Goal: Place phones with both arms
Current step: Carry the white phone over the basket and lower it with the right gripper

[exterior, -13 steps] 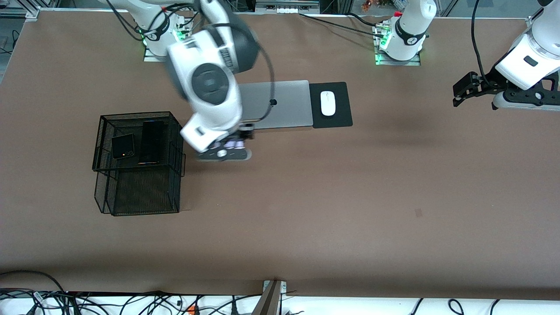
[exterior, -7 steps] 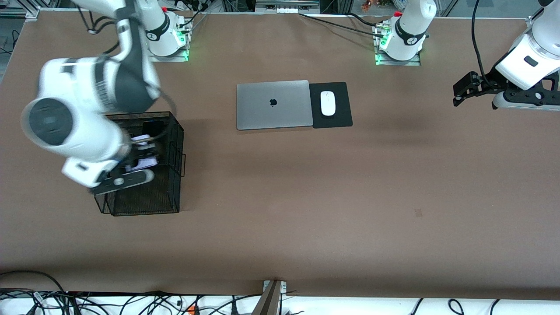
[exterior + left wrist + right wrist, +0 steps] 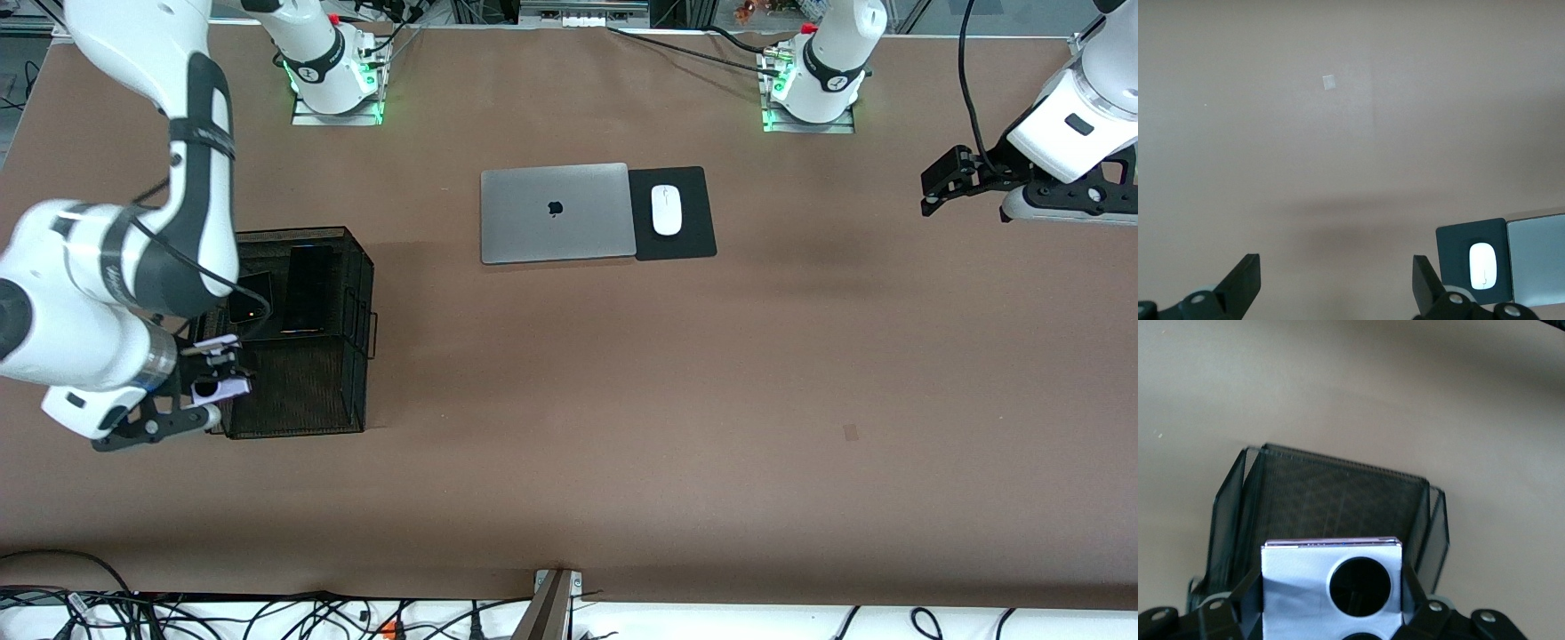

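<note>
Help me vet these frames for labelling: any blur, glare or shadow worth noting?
Front view: sharp, with soft arm shadows on the brown table. Left wrist view: faint shadow band, white computer mouse slightly overexposed. Right wrist view: lilac-white flip phone close and soft, black mesh basket clearer.

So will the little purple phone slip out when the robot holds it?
Probably not: the right end effector grips the lilac flip phone on both side edges. It looks stiff and flat, so it shouldn't bend. Its smooth shell could slide if the grip loosens over the mesh basket.
</note>
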{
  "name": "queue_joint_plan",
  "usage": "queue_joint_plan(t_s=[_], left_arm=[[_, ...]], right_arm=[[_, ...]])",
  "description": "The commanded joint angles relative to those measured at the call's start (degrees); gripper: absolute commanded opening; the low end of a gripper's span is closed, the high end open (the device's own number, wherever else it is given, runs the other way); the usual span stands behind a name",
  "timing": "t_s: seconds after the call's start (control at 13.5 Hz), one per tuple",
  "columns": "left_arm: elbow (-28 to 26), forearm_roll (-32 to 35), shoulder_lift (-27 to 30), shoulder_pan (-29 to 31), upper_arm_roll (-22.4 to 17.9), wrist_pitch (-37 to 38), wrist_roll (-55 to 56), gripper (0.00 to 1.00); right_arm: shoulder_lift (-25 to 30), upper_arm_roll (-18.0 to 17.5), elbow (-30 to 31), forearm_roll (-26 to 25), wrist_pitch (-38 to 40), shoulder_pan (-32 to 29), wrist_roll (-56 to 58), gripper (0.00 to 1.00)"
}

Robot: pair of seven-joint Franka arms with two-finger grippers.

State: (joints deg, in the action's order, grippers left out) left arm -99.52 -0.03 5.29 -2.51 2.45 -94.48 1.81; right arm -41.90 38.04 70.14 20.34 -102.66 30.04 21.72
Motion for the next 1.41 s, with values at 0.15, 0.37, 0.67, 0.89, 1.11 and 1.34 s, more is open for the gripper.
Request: queue_joint_plan(t_s=[0.15, 0.37, 0.67, 0.89, 1.11, 1.34], left_arm=[[0.73, -1.2, -0.11, 0.22, 0.01, 0.88, -0.14, 1.0], [0.73, -1.2, -0.02, 0.22, -0.07, 0.88, -0.14, 1.0], [0.73, -1.2, -0.02, 0.22, 0.01, 0.96, -0.14, 1.0], [0.73, -1.2, -0.02, 0.22, -0.07, 0.88, -0.14, 1.0], [0.73, -1.2, -0.02, 0.22, -0.07, 0.88, -0.22, 1.0], [0.73, -1.2, -0.11, 0.22, -0.07, 0.88, -0.14, 1.0]], right_arm=[[-6.35, -0.24, -0.71, 6.72, -3.15, -1.74, 0.35, 0.32], [-7.32, -0.51, 3.92, 7.17, -8.05, -1.13, 0.35, 0.32], [-7.41, -1.39, 8.42, 9.63, -10.53, -1.03, 0.35, 0.32], [-7.41, -2.09, 9.57, 9.9, -11.51, -1.03, -0.53, 0.65], [-6.97, -2.0, 8.96, 9.9, -11.51, -1.21, -0.89, 1.0], [-5.4, -1.48, 6.59, 9.46, -9.23, -1.56, -0.8, 1.0]])
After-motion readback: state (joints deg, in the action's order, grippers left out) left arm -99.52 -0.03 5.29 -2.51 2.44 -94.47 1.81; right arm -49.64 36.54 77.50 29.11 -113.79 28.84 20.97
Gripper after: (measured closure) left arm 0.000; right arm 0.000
